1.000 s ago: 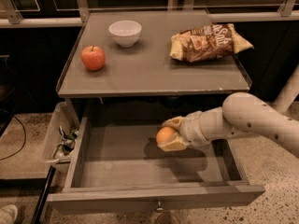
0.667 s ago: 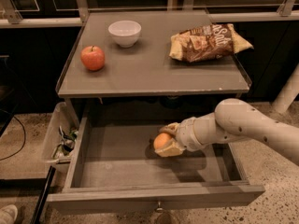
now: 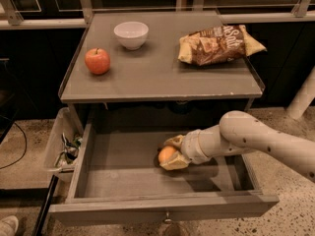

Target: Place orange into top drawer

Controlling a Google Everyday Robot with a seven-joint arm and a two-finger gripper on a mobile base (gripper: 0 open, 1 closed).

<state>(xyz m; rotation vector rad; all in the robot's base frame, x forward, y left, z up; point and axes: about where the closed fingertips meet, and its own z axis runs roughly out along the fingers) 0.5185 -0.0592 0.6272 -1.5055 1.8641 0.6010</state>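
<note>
The orange (image 3: pixel 166 154) is small, round and orange-yellow. It sits between the fingers of my gripper (image 3: pixel 171 153) low inside the open top drawer (image 3: pixel 113 171), near its middle. The gripper is shut on the orange, one finger above and one below it. My arm reaches in from the right. The drawer is a wide grey box pulled out under the table, with a flat front panel (image 3: pixel 162 213) and a small metal knob (image 3: pixel 167 219).
On the grey table top (image 3: pixel 157 77) lie a red apple (image 3: pixel 97 61) at the left, a white bowl (image 3: pixel 131 35) at the back and a chip bag (image 3: pixel 219 44) at the right. A bin of clutter (image 3: pixel 66 146) stands left of the drawer.
My gripper has moved left and down, deeper into the drawer, with the orange still held.
</note>
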